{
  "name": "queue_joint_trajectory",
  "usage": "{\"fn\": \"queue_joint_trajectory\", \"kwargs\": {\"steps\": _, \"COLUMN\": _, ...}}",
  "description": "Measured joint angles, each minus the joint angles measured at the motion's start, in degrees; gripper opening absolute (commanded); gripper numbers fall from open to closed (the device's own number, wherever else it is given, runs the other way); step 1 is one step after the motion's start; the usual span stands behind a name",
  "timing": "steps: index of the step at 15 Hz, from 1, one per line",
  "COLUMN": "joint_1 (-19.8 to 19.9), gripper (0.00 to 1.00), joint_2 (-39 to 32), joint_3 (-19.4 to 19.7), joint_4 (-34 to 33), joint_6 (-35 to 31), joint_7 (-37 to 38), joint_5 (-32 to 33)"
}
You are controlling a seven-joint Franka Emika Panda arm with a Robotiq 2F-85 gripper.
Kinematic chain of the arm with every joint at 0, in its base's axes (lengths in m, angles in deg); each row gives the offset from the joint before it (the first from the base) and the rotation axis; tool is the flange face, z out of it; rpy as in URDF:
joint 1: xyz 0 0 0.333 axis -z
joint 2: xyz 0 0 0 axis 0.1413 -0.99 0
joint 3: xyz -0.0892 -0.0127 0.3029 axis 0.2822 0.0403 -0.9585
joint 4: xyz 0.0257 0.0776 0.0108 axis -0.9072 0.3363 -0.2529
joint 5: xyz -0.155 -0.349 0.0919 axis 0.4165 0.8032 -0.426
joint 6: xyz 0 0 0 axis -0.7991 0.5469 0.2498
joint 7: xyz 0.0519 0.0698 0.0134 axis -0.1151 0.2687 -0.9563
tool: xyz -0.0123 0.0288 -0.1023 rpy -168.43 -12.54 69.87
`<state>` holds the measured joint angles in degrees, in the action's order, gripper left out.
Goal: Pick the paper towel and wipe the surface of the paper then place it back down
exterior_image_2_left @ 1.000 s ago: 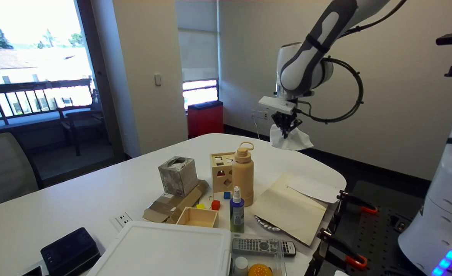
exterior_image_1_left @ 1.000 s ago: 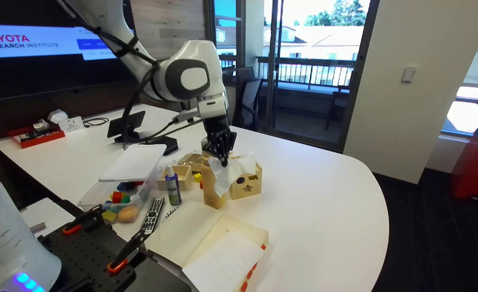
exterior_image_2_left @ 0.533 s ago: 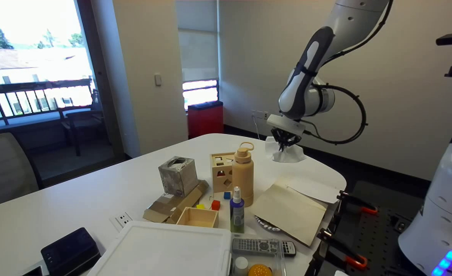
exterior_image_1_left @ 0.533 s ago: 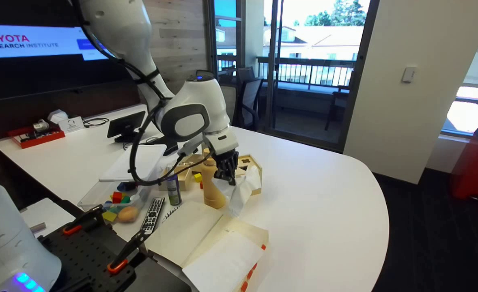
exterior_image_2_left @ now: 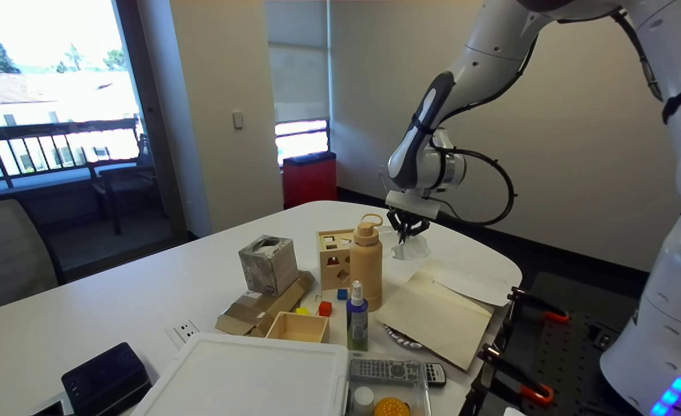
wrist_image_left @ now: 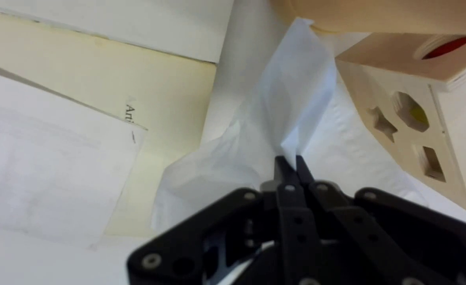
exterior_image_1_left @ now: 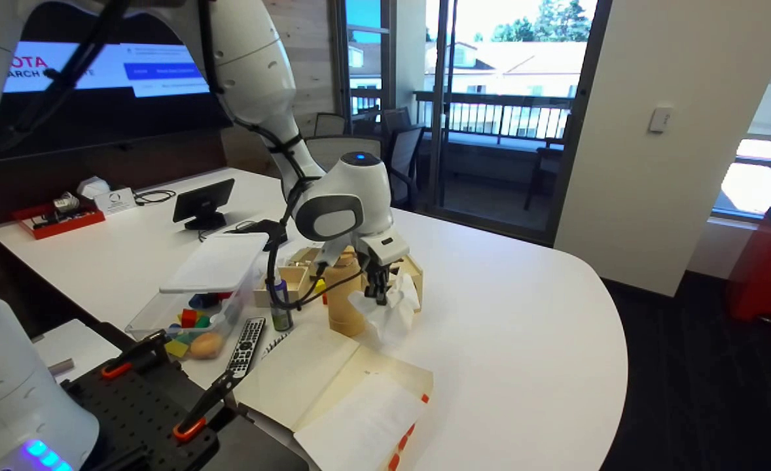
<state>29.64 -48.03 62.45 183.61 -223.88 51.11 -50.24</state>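
Observation:
My gripper is shut on a white paper towel, which hangs loosely below the fingertips. In the wrist view the towel is pinched between the fingers and spreads to both sides of them. The gripper and towel also show in an exterior view, beyond the bottle. An open book with cream pages lies on the table. A white sheet of paper lies on it, also visible in the wrist view. Whether the towel's lower edge touches the table cannot be told.
A tan bottle and a wooden shape-sorter box stand close beside the gripper. A purple spray bottle, a tissue box, a wooden tray, a remote and a lidded bin crowd the table.
The gripper has come down with the towel still held. It has shifted slightly right in an exterior view and left, nearer the bottle, in an exterior view. The objects on the table have not moved.

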Motion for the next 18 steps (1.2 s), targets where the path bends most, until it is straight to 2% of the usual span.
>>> {"fn": "queue_joint_trajectory", "kwargs": {"steps": 4, "joint_1": 0.09, "gripper": 0.00, "joint_2": -2.45, "joint_3": 2.64, "joint_4": -2.38, "joint_6": 6.14, "joint_7": -4.66, "joint_5": -4.54}}
{"fn": "queue_joint_trajectory", "kwargs": {"steps": 9, "joint_1": -0.49, "gripper": 0.00, "joint_2": -7.32, "joint_3": 5.64, "joint_4": -6.42, "joint_6": 12.72, "joint_7": -5.30, "joint_5": -5.14}}
{"fn": "queue_joint_trajectory", "kwargs": {"steps": 13, "joint_1": -0.84, "gripper": 0.00, "joint_2": -11.80, "joint_3": 7.40, "joint_4": -10.18, "joint_6": 15.19, "joint_7": -5.03, "joint_5": -5.21}}
{"fn": "queue_joint_trajectory", "kwargs": {"steps": 18, "joint_1": -3.81, "gripper": 0.00, "joint_2": -13.82, "joint_3": 11.58, "joint_4": -11.92, "joint_6": 15.26, "joint_7": -3.50, "joint_5": -5.21}}
